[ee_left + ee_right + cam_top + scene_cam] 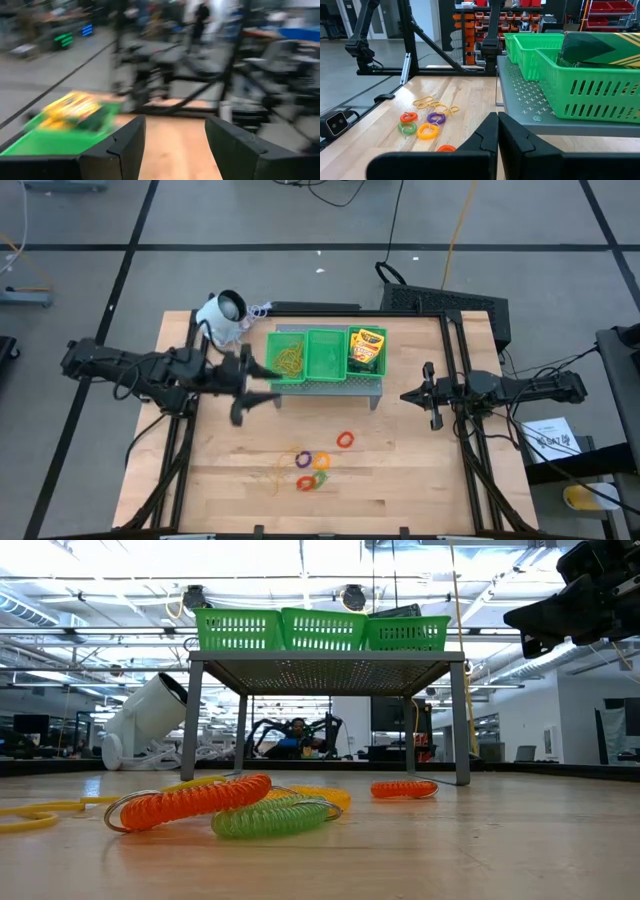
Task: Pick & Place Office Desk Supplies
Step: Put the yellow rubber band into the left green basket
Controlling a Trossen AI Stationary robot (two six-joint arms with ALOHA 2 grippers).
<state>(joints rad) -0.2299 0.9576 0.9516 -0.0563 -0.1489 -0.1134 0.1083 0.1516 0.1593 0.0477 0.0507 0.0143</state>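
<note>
Crayon boxes (367, 350) lie in the right compartment of the green tray (325, 352). Yellowish rubber bands (291, 358) lie in its left compartment, and more (280, 475) lie on the table. Red, purple, orange and green coil rings (312, 470) lie on the table's near middle, with another red-orange ring (345, 440) a little apart. My left gripper (255, 385) is open and empty just off the tray's left near corner; it also shows in the left wrist view (175, 135). My right gripper (415, 395) is shut and empty to the right of the tray's stand; it also shows in the right wrist view (497, 130).
The tray sits on a grey perforated metal stand (330, 385) with legs (195, 720) on the table. A white round-headed device (222, 315) with a cord lies at the far left. Bare wood shows along the table's near edge.
</note>
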